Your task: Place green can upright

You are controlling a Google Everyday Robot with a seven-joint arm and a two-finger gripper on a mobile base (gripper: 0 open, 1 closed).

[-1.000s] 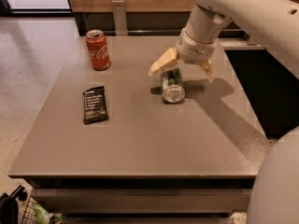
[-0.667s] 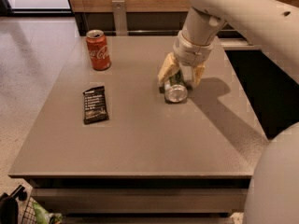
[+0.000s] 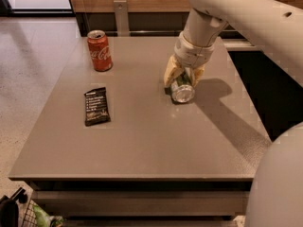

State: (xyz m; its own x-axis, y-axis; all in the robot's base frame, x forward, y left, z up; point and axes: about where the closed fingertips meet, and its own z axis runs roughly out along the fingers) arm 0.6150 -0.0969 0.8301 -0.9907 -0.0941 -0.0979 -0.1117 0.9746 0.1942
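The green can (image 3: 182, 93) lies on its side on the grey table (image 3: 151, 145), right of the middle, with its silver end facing the camera. My gripper (image 3: 183, 81) comes down on it from above. The yellowish fingers (image 3: 172, 73) are at both sides of the can's body, but the gripper is not yet shut on it. The can still rests on the table. Most of its green body is hidden by the fingers.
A red cola can (image 3: 99, 50) stands upright at the back left of the table. A black snack bar (image 3: 96, 106) lies flat at the left. My arm reaches in from the upper right. The table's right edge drops off beyond the can.
The fingers stood wide apart over the can a second ago. They have since lowered and closed in on its sides. The can has shifted slightly to the right.
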